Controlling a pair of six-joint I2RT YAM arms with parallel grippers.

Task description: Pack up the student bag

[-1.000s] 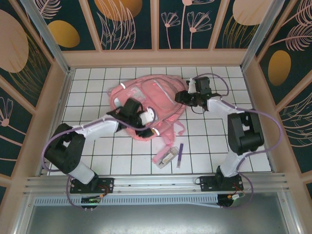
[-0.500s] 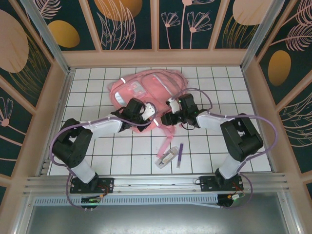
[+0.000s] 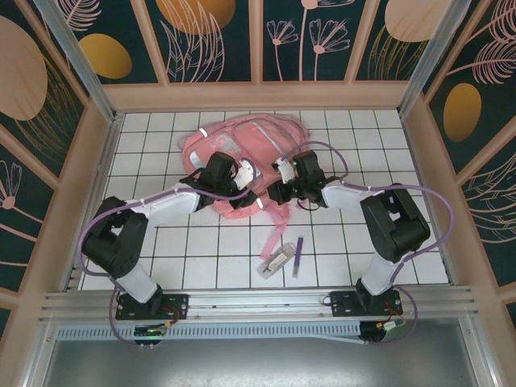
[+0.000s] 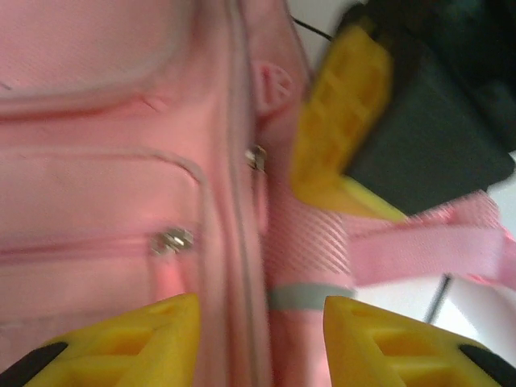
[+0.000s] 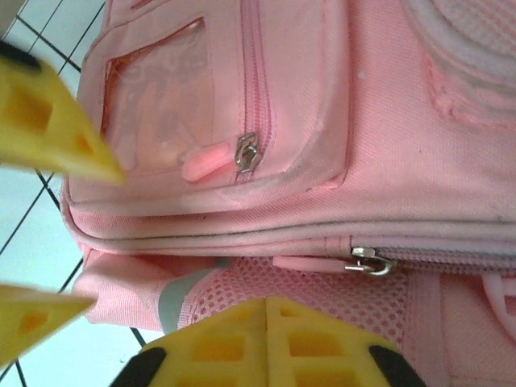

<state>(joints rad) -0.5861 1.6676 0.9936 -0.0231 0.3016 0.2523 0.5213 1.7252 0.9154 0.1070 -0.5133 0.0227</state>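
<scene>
Where the bench [image 3: 185,250] reaches its far middle, the bag [image 3: 242,145] lies flat. At its near edge the left gripper [image 4: 260,310] has its jaws spread astride a seam. Just beside it, the right gripper [image 5: 266,310] has its jaws pressed together. A case [image 3: 276,260] and pen [image 3: 297,256] lie nearer, apart from the bag.

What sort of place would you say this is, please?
Probably a robot test booth: a white gridded table, leaf-patterned wall panels enclosing it, and an aluminium rail along the near edge.

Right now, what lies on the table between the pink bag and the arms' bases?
In the top view, a small clear pouch and a purple pen lie side by side there, clear of the bag.
</scene>
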